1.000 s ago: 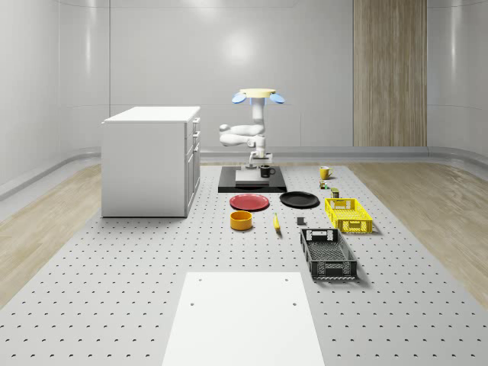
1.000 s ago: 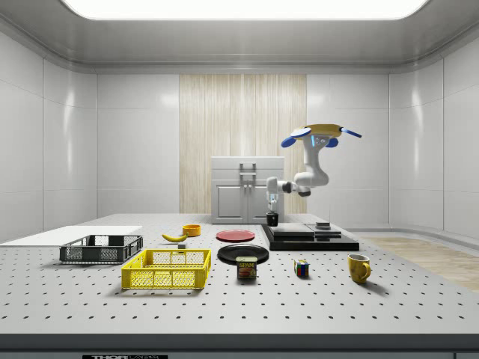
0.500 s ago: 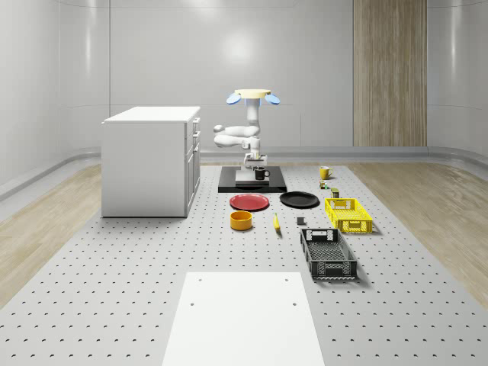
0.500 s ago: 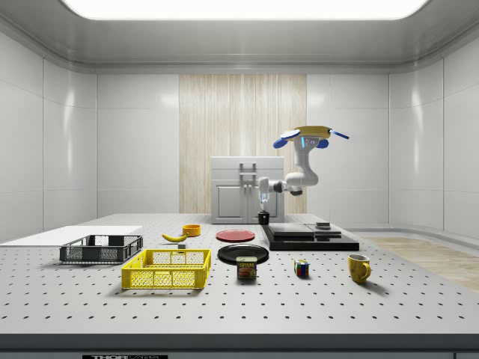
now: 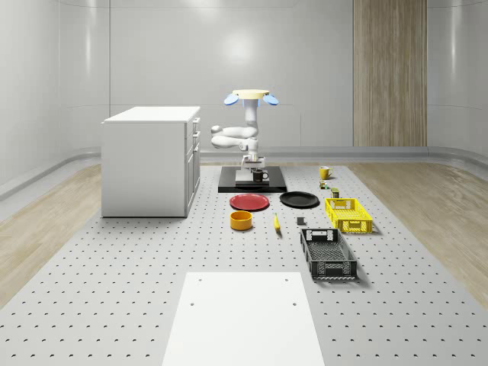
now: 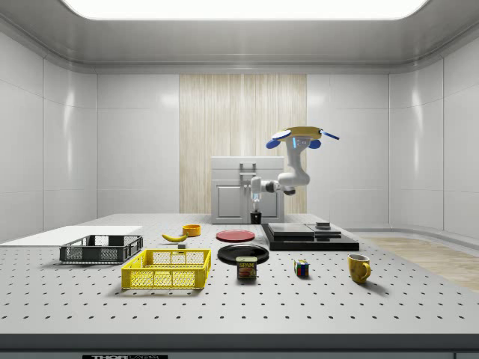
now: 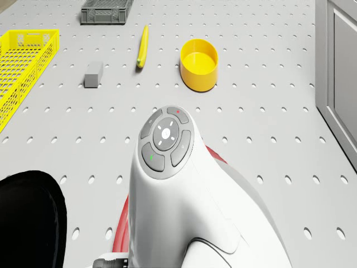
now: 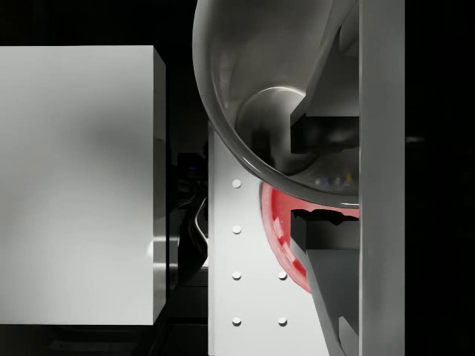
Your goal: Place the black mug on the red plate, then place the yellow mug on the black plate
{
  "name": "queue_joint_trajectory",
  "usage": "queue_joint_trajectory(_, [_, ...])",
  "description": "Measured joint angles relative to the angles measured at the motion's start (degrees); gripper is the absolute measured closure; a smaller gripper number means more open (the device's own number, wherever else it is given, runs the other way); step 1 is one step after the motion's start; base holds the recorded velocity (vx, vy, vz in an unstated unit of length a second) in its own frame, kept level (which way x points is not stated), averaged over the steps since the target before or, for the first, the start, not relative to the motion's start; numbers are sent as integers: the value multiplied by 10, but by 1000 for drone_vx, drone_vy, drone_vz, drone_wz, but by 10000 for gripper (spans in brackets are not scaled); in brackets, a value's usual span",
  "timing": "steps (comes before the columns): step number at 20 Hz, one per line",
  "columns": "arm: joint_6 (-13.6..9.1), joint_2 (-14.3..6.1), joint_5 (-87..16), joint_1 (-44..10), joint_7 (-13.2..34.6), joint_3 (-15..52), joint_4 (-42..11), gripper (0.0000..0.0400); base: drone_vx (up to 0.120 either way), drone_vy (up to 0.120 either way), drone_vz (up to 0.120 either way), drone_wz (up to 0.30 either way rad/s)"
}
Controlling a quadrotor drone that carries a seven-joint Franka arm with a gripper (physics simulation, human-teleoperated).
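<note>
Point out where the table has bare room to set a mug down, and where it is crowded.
Free: the red plate and black plate both lie bare, and the stretch between the cabinet and yellow bowl is open. Crowded: around the banana, yellow basket and black basket.

In the drone view the arm (image 7: 184, 195) hid most of the red plate (image 7: 120, 231); the black plate (image 7: 28, 218) and yellow crate (image 7: 22, 61) were cut off at the edge.

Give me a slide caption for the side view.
Robot arm carries the black mug in its pincer toward the red plate.
</note>
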Motion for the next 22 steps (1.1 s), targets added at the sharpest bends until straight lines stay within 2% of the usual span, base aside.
queue_joint_trajectory(5, [3, -4, 1, -1, 1, 1, 0, 290, 120, 0, -8, 0])
queue_joint_trajectory(11, [7, -7, 3, -2, 2, 1, 0, 290, 120, 0, -113, 0])
queue_joint_trajectory(21, [13, -13, 6, -3, 3, 2, 1, 290, 120, 0, 0, 0])
queue_joint_trajectory(22, [13, -14, 6, -3, 2, 2, 1, 290, 0, 0, 0, 0])
